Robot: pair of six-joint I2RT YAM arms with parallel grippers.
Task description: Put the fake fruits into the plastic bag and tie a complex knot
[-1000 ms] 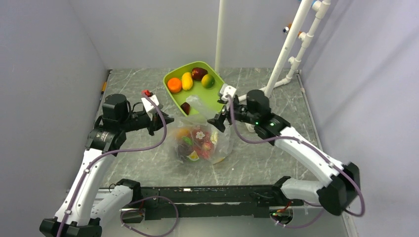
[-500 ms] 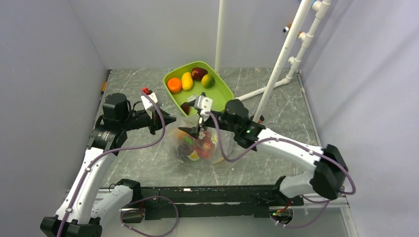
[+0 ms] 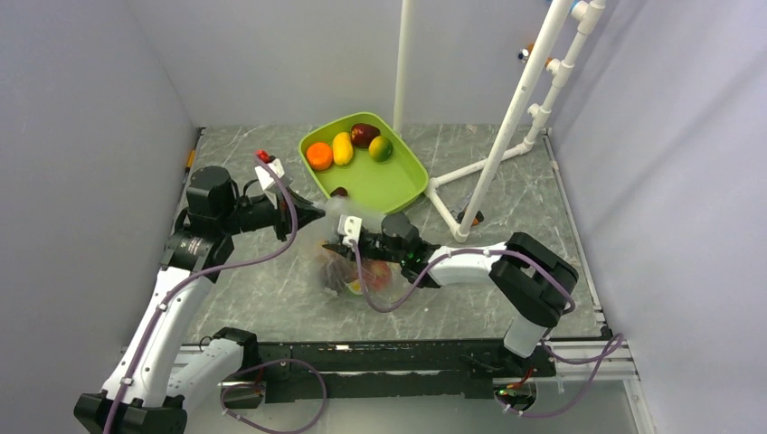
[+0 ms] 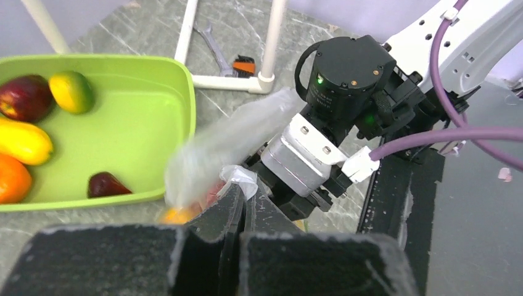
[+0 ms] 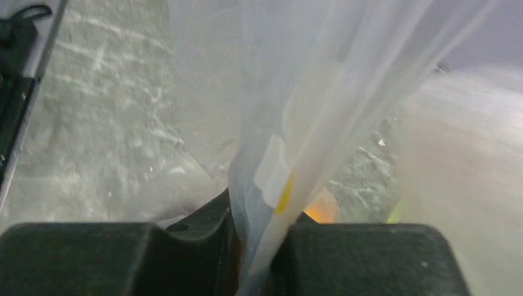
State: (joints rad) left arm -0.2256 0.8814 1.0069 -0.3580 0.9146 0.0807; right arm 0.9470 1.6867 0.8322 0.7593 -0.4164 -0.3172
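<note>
Centre of the top view, a little low, you have the plastic bag (image 3: 362, 271) lying on the grey marbled table (image 3: 506, 271). It is thin, clear and crinkled, with red, orange and yellow fake fruits (image 3: 375, 271) showing through its skin. Its neck is drawn toward the bag's upper left, where the left tool (image 3: 314, 217) and the right tool (image 3: 336, 246) sit close together. From up here you cannot tell how either tool's jaws stand. Just above the bag is the lime green tray (image 3: 393, 181). It holds more of the fruits: orange, yellow, maroon and green-yellow ones in its upper part, and a small dark one at its lower rim.

At the bottom centre of the left wrist view, your left tool (image 4: 242, 200) is pressed together on a crumpled, whitish wad of the bag's plastic. A blurred clear strip of the bag (image 4: 234, 142) runs from there up to the right, between the tray and the right arm's silver and black wrist (image 4: 345, 68). The tray fills the left of the frame.

Along the lower edge of the right wrist view, your right tool (image 5: 253, 246) pinches a gathered, pleated sheet of the bag (image 5: 296, 92). The sheet fans out toward the top of the frame. An orange glow shows through the film just above the fingers.
</note>
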